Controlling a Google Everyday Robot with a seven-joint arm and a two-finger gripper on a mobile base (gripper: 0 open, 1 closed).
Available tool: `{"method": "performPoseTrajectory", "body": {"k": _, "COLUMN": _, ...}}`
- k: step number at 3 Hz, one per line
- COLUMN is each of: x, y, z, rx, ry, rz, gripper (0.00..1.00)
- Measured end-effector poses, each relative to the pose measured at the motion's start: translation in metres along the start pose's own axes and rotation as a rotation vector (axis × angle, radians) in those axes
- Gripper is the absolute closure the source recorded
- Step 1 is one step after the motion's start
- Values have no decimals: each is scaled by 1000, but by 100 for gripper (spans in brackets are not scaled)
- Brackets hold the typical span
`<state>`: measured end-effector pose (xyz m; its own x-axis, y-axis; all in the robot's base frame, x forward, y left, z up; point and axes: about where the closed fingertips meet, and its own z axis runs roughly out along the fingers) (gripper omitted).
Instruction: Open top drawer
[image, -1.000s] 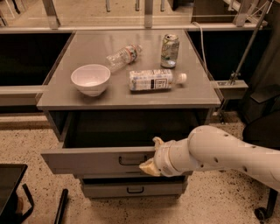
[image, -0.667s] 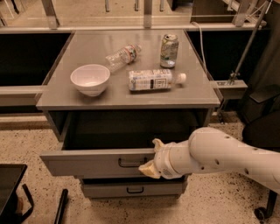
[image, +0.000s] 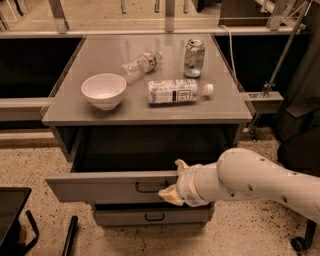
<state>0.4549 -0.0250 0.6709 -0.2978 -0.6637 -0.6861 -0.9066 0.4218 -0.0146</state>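
Progress: the top drawer (image: 100, 187) now stands slightly further out from under the table (image: 150, 112), its cavity well exposed, so the opening looks nearly done. The gripper (image: 172, 189) sits against the front beside the handle (image: 149, 187); I cannot tell its grasp.

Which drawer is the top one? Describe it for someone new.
Find the grey cabinet with a white bowl on top. The top drawer sits right under that surface, pulled out, with the gripper at its front by the handle. It is wider than the shut drawer below.
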Motion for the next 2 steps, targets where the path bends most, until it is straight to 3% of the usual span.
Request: {"method": "performPoseTrajectory", "body": {"k": 2, "x": 1, "y": 10, "z": -3, "rx": -10, "ry": -12, "rz": 16, "gripper": 100}}
